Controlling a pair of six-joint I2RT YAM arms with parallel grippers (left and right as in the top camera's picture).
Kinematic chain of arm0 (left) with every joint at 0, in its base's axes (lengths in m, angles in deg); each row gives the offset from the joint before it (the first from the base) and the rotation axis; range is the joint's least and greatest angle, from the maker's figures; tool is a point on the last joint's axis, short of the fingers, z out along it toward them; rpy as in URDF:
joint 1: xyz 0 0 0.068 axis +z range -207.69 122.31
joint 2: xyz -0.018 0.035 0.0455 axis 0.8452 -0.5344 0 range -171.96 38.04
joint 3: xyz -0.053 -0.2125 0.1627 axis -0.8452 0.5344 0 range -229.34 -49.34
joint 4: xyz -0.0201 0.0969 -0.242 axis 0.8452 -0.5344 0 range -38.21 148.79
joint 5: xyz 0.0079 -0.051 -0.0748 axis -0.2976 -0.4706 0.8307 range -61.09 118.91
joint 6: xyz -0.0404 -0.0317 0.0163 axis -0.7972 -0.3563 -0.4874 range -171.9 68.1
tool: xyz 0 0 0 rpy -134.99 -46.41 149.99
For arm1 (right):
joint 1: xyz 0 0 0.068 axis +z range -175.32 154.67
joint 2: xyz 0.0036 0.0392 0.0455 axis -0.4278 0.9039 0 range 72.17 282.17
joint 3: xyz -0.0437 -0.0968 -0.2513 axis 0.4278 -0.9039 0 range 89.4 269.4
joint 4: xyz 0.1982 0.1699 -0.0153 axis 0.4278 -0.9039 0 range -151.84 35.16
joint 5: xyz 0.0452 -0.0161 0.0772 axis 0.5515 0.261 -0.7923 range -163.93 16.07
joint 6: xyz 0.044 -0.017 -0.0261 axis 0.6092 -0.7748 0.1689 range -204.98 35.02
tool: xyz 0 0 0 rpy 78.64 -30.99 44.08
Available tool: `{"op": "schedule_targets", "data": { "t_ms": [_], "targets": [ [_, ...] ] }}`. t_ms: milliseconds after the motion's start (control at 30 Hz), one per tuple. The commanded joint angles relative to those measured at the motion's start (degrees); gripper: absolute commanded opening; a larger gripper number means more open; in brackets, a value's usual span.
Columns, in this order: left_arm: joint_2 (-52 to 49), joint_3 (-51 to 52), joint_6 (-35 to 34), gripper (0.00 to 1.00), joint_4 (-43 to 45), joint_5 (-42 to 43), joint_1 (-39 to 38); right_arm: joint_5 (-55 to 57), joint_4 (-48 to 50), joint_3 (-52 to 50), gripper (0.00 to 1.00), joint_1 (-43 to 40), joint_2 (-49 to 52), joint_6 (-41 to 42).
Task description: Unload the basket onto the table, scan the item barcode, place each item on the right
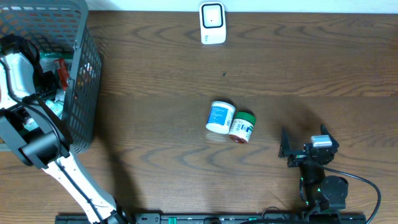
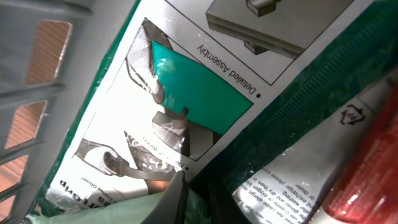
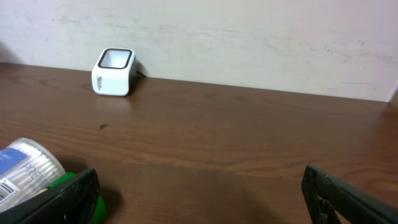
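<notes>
Left end effector (image 1: pixel 51 99) inside grey basket (image 1: pixel 84 74), jaws closed, green-and-white packet (image 2: pixel 186 87) right before it; grip cannot be told. Right end effector (image 1: pixel 285 144) wide, empty, beside white tub (image 1: pixel 220 117) and green-lidded jar (image 1: pixel 242 127) mid-counter. Scanner (image 1: pixel 212 23) at far edge

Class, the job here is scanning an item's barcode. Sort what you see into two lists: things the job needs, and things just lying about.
Part of the job:
- white scanner at the table's far edge
- grey basket of goods
- printed packet inside it, close under the left wrist camera

Just lying about:
- white tub, on its side mid-table
- green-lidded jar beside it, untouched
</notes>
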Motion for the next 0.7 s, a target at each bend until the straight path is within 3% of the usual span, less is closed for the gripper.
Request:
{"op": "schedule_targets", "data": {
  "t_ms": [0,33,67,100,167,233,433,667],
  "targets": [
    [4.68,0.31,-2.05,0.08,0.33,-0.11,-0.11,0.09,-0.17,-0.07,0.99,0.87,-0.09,-0.48],
    [5.44,0.26,-3.10,0.31,0.48,-0.11,-0.15,0.11,-0.17,-0.07,0.99,0.87,-0.09,-0.48],
    [6.05,0.28,-4.02,0.47,0.50,-0.13,-0.15,0.11,-0.17,-0.07,0.99,0.87,-0.09,-0.48],
    [6.91,0.26,-4.61,0.52,0.48,-0.11,-0.15,0.09,-0.17,-0.07,0.99,0.87,-0.09,-0.48],
    [7.61,0.26,-4.96,0.76,-0.15,-0.13,-0.15,0.11,-0.17,-0.07,0.99,0.87,-0.09,-0.48],
    [7.76,0.26,-5.05,0.87,-1.44,-0.11,-0.15,0.11,-0.17,-0.07,0.99,0.87,-0.09,-0.48],
    [7.74,1.97,-7.45,0.90,-6.54,-0.11,-0.17,0.09,-0.17,-0.07,0.99,0.87,-0.09,-0.48],
    [7.74,8.83,-9.25,0.90,-4.35,-0.63,-0.15,0.11,-0.17,-0.07,0.99,0.87,-0.09,-0.48]
  ]
}}
